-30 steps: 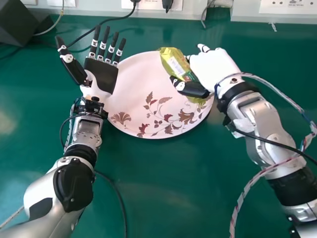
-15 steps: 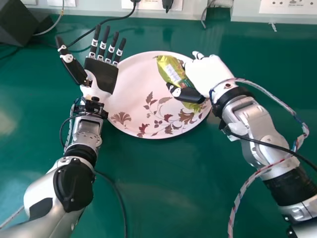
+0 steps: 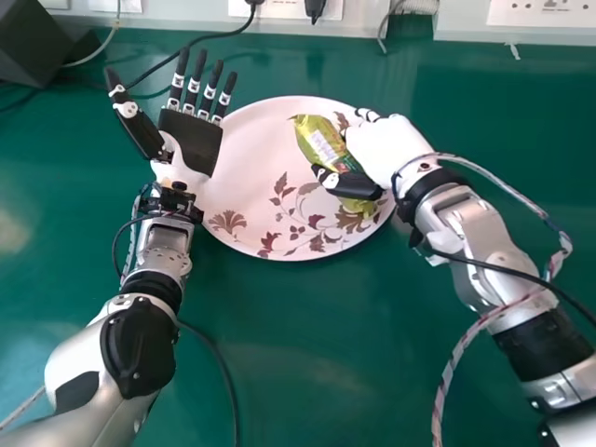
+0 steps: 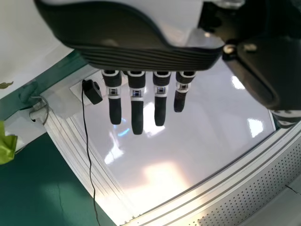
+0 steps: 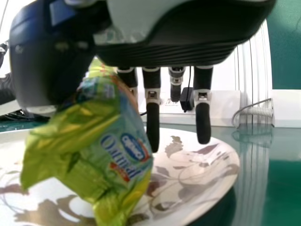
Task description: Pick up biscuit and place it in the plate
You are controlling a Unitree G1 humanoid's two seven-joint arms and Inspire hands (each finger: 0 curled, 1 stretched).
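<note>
The green-yellow packet (image 3: 321,142) is tilted above the right half of the plate (image 3: 251,168), its far end pointing left; whether any of it touches the plate cannot be told. The right hand (image 3: 377,149) has it clamped between thumb and fingers: the thumb crosses the near part, and in the right wrist view the fingers are nearly straight, with small gaps between them.

The plate's rim curves past the packet on the far side and comes round near, with a wide stretch of bare and flower-patterned surface to the left. At its left rim, the left hand (image 3: 191,140) is palm up, fingers straight and slightly apart; contact with the rim is hard to judge. The green table (image 3: 279,363) spreads nearer than the plate, between the two arms.

The right hand hides part of the packet and the plate's right rim. Both arms are cut off at the near side. At the far left, a dark box (image 3: 35,42) is cut off too, and a black cable (image 3: 209,37) runs behind the left hand
</note>
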